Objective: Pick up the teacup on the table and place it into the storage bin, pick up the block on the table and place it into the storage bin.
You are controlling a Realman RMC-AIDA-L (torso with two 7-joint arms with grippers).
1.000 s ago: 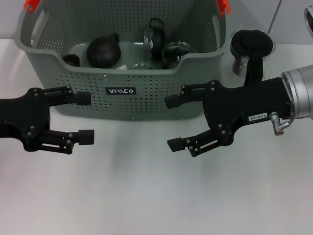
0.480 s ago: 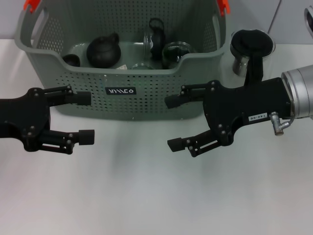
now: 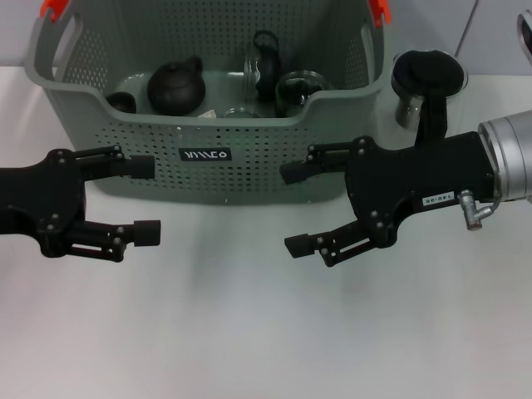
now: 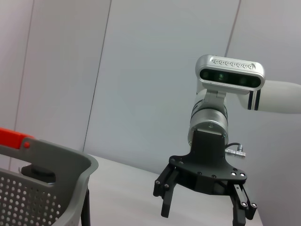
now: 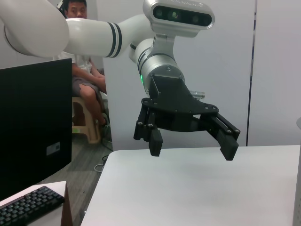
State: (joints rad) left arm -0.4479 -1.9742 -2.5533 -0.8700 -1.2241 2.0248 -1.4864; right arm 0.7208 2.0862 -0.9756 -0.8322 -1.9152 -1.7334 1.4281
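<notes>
Left hand (image 3: 145, 199) at centre-left and right hand (image 3: 295, 208) at centre both hover released and empty above the worktop (image 3: 249, 332), just below the storage bin (image 3: 249, 158).

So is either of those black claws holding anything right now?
No, the left gripper and right gripper both hang open and empty before the grey perforated plastic basket.

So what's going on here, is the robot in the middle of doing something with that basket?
Neither gripper holds anything. The left gripper and right gripper both hover open over the white table, facing each other just in front of the storage bin. The bin already holds several items, including a dark round teapot and some glassware. A glass jug with a black lid stands on the table beside the bin. No teacup or block shows on the table.
</notes>
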